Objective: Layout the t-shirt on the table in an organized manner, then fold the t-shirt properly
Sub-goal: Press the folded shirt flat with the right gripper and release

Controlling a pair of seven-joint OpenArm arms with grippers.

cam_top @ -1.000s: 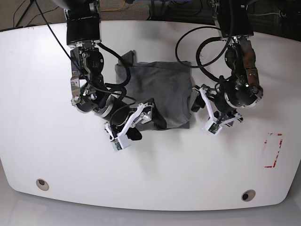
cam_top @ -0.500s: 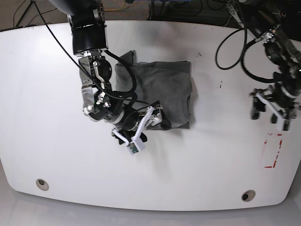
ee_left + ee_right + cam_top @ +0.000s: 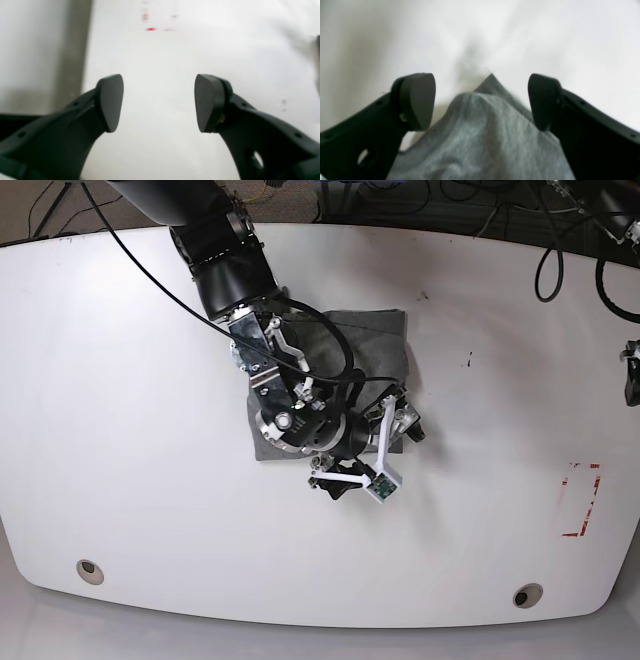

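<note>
The left gripper point(image 3: 158, 102) has been drawn away to the surface point(image 3: 120, 430) edge, jaws apart and empty. The right gripper point(image 3: 481, 100) has been moved across the folded t-shirt point(image 3: 375, 350), jaws apart over its corner. Folding seems nearly done.

The glossy white table point(image 3: 120, 430) carries the folded grey t-shirt point(image 3: 375, 345), red tape marks point(image 3: 582, 498) and two grommet holes point(image 3: 90, 569).
</note>
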